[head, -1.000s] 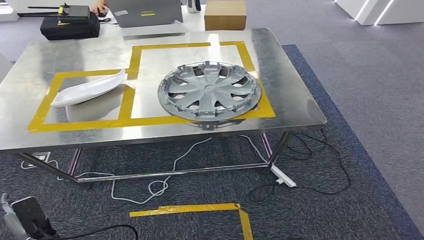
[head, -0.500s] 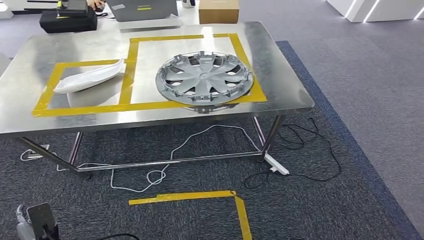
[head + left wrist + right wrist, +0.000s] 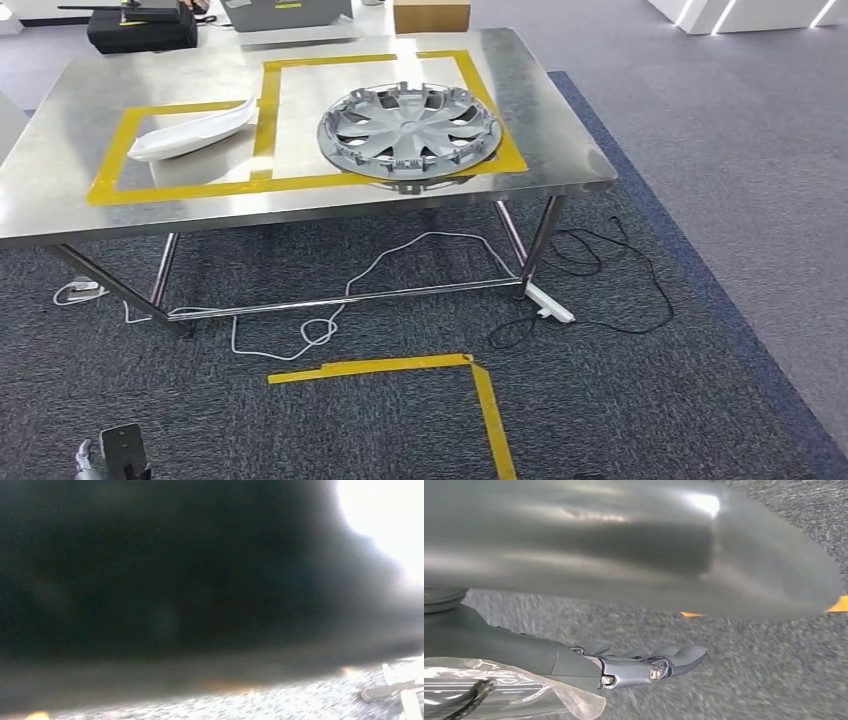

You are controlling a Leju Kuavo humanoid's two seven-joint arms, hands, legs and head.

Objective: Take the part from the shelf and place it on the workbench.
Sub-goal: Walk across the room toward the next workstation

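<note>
– Grey carpet (image 3: 650,400) is shown underfoot, with a steel workbench (image 3: 560,150) seen ahead from high up. What is laid on it?

– Two taped yellow frames (image 3: 262,110) are marked on the top. A silver hubcap (image 3: 408,130) is laid flat in the right-hand frame, its near rim touching the tape. A long white part (image 3: 190,133) is laid in the left-hand frame. The frames appear meant as drop zones, so both pieces are judged already delivered. Which one is the task's part cannot be told.

– How are the hands held?

– The right hand (image 3: 644,667) is seen in its wrist view hanging above the carpet, fingers stretched out straight, with nothing held. The left hand (image 3: 112,455) is glimpsed low at the near left. Its fingers cannot be made out, and its wrist view is dark and blurred.

– Why that yellow corner on the floor?

– A taped angle (image 3: 480,385) is laid before the bench, probably as a standing mark. White and black cables (image 3: 400,260) are trailed beneath the bench.
</note>
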